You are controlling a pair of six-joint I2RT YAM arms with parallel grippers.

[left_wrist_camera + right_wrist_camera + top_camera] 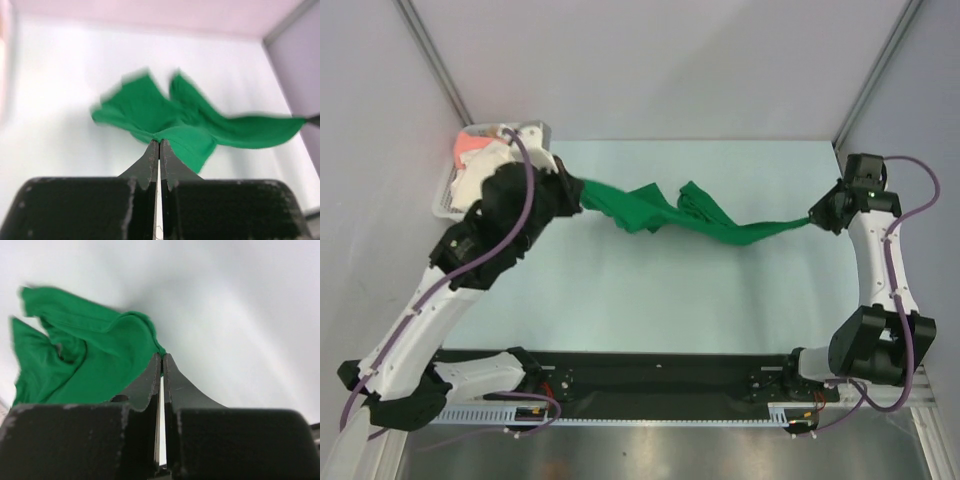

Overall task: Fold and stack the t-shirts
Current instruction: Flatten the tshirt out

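Observation:
A bright green t-shirt (670, 212) hangs stretched across the back half of the table between both arms, bunched and twisted in its middle. My left gripper (582, 196) is shut on its left end, and the left wrist view has the cloth (185, 120) pinched at the fingertips (159, 142). My right gripper (814, 220) is shut on the shirt's thin right end; in the right wrist view the green cloth (90, 355) is caught at the tips (162, 356). Cream-white (490, 170) and salmon-pink (468, 145) t-shirts lie in the basket.
A white lattice basket (535, 131) stands at the back left corner, partly behind my left arm. Pale walls close in the table at the back and both sides. The arm bases and a black rail (650, 385) run along the near edge.

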